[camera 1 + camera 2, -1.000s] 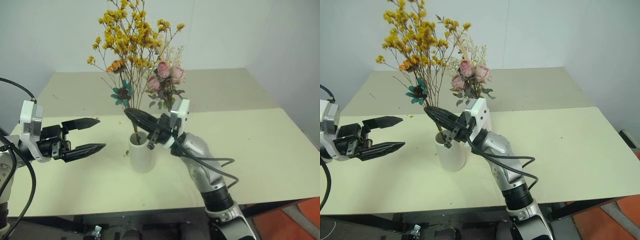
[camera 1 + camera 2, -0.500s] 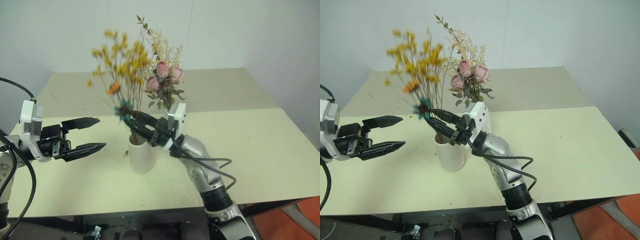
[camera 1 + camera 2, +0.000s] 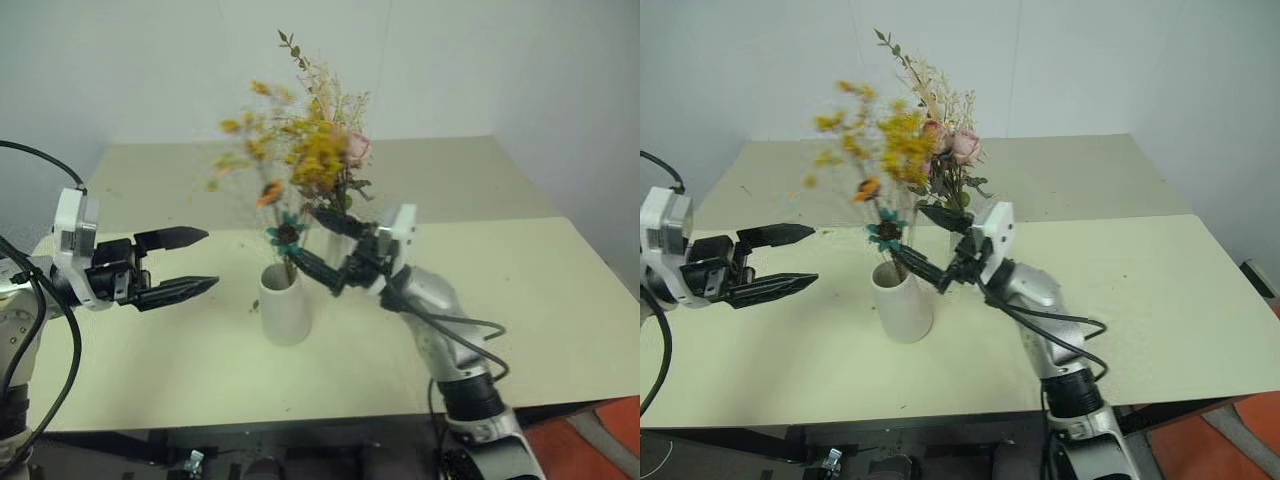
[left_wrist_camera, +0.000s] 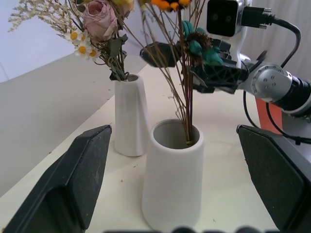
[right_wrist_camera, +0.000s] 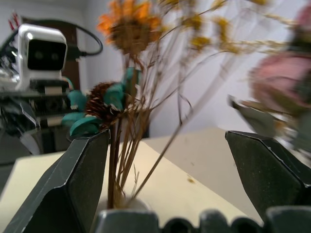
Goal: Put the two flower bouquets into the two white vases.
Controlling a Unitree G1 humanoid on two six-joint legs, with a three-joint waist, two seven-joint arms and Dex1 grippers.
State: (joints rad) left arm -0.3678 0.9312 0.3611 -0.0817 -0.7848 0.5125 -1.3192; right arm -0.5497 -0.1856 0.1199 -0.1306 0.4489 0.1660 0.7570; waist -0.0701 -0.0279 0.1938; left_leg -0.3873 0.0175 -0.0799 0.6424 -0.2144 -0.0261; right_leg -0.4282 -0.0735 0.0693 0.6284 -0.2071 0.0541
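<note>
The shorter, wider white vase stands at the table's middle with the thin brown stems of the yellow bouquet in it, leaning right and blurred. A teal flower sits low on those stems. Just behind stands the taller vase holding the pink rose bouquet. My right gripper is open just above the short vase's mouth, and the yellow stems pass between its fingers untouched. My left gripper hangs open and empty to the left of the short vase.
The cream table stretches wide to the right of the vases, with a second tabletop behind it and a pale wall at the back. The table's front edge runs close below the short vase.
My right gripper has opened, let go of the yellow bouquet's stems and drawn back to the right. The yellow bouquet has swung right toward the roses. The left gripper has stayed put.
</note>
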